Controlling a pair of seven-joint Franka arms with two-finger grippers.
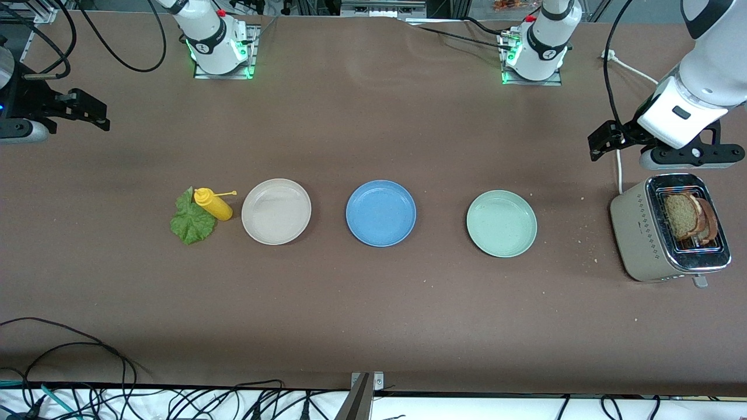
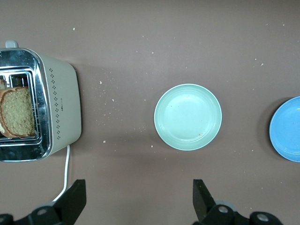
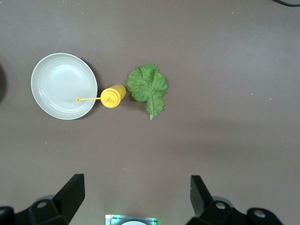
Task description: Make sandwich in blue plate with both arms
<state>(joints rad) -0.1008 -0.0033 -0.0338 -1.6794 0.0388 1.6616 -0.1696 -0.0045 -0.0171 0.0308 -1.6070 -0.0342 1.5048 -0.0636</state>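
Observation:
The blue plate [image 1: 380,213] sits bare in the middle of the table, and its edge shows in the left wrist view [image 2: 287,129]. Two brown bread slices [image 1: 690,216] [image 2: 18,111] stand upright in the toaster's slots. A green lettuce leaf [image 1: 191,221] [image 3: 147,86] lies flat on the table toward the right arm's end. My left gripper [image 1: 604,140] [image 2: 139,197] hangs open and holds nothing, over the table beside the toaster. At the right arm's end of the table my right gripper [image 1: 93,112] [image 3: 138,194] is up in the air, open, with nothing in it.
A beige toaster [image 1: 642,233] [image 2: 58,110] stands at the left arm's end. A mint-green plate [image 1: 501,223] [image 2: 188,116] lies between it and the blue plate. A beige plate [image 1: 276,211] [image 3: 63,84] and a yellow squeeze bottle [image 1: 213,204] [image 3: 112,96] lie beside the lettuce. Crumbs dot the table near the toaster.

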